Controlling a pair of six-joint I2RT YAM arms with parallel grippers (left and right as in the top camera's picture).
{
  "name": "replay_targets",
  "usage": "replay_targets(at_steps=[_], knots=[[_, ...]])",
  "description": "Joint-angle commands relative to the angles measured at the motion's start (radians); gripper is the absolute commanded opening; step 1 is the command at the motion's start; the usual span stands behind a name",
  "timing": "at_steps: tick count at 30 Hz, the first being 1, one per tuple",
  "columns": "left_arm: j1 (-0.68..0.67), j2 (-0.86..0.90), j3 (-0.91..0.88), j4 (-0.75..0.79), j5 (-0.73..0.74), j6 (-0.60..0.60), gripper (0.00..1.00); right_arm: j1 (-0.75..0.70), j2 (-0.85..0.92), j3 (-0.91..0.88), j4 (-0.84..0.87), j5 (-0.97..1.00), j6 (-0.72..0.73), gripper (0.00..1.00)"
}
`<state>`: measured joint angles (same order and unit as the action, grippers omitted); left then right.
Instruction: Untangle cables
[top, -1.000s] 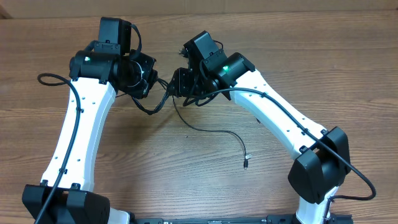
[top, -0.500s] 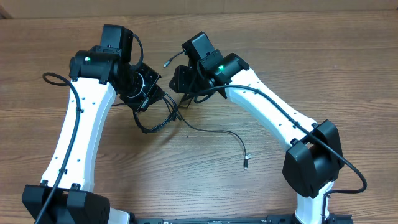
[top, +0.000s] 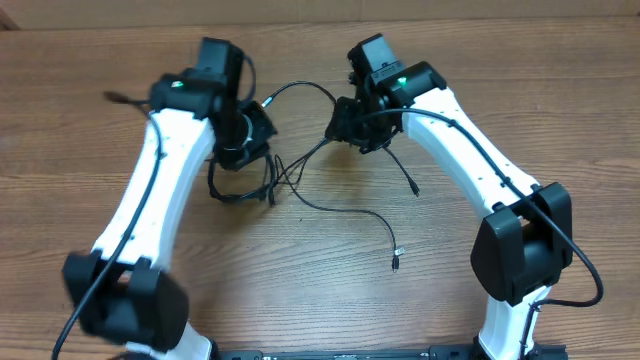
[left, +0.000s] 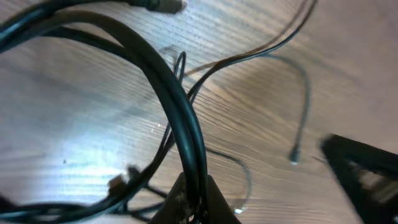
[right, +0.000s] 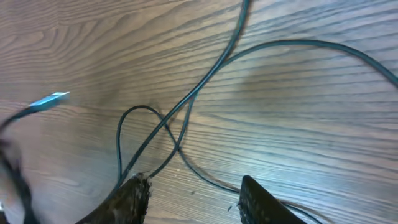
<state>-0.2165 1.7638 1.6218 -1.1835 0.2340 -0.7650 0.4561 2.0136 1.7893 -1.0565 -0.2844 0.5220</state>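
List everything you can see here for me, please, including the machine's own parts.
table: one, brown wood, under everything.
cables: several, exact count unclear, thin black, tangled mid-table between the two grippers, one trailing toward the robot's bases.
plug end: one on that trailing cable, silver-grey; others show further back.
left arm: one, white with black joints, left side.
right arm: one, same colours, right side.
left gripper: one, black, shut on the cables.
right gripper: one, black, fingers apart, over the cables.
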Motion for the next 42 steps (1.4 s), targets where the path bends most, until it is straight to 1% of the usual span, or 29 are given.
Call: replay_targets(at_steps=[1,5,7,10,13,15,17,20,22,27,31,35,37,38,41,42], knots=[[-0.044,0.104,-0.019,0.027,-0.027,0.115,0.04,-0.001,0.001,-0.004,-0.016,-0.009,-0.053,0.46],[-0.057,0.181,-0.019,0.047,-0.032,0.129,0.04,0.0,0.001,-0.004,-0.029,-0.014,-0.077,0.46],[-0.056,0.187,-0.019,0.066,-0.032,0.153,0.04,0.001,0.001,-0.004,-0.031,-0.038,-0.086,0.46],[-0.04,0.167,0.003,0.074,-0.023,0.159,0.04,0.001,0.001,-0.004,-0.034,-0.082,-0.086,0.46],[-0.018,0.122,0.038,0.075,0.037,0.159,0.04,0.0,0.001,-0.004,-0.012,-0.209,-0.132,0.46],[0.001,0.076,0.063,0.078,0.12,0.162,0.04,0.003,0.001,-0.004,0.028,-0.341,-0.169,0.46],[0.009,0.035,0.077,0.085,0.193,0.213,0.04,0.013,0.001,-0.004,0.059,-0.42,-0.175,0.46],[0.009,-0.017,0.08,0.081,0.205,0.304,0.04,0.02,0.001,-0.004,0.071,-0.466,-0.149,0.46],[0.009,-0.029,0.08,0.081,0.213,0.342,0.04,0.02,0.001,-0.004,0.072,-0.481,-0.15,0.45],[0.008,-0.032,0.08,0.082,0.286,0.414,0.04,0.02,0.001,-0.004,0.097,-0.481,-0.15,0.46],[0.009,-0.032,0.081,0.099,0.314,0.414,0.04,0.023,0.012,-0.005,0.081,-0.399,-0.126,0.46],[0.009,-0.032,0.084,0.127,0.374,0.414,0.04,0.036,0.066,-0.005,0.066,-0.359,-0.126,0.46],[0.011,-0.032,0.086,0.13,0.388,0.414,0.04,0.039,0.093,-0.005,0.063,-0.339,-0.102,0.44],[0.014,-0.032,0.089,0.126,0.388,0.414,0.04,0.039,0.108,-0.005,0.063,-0.315,-0.087,0.39],[0.023,-0.034,0.11,0.109,0.392,0.416,0.04,0.032,0.125,-0.005,0.057,-0.249,-0.073,0.29],[0.037,-0.039,0.127,0.102,0.406,0.434,0.04,0.029,0.13,-0.005,0.053,-0.224,-0.074,0.25]])
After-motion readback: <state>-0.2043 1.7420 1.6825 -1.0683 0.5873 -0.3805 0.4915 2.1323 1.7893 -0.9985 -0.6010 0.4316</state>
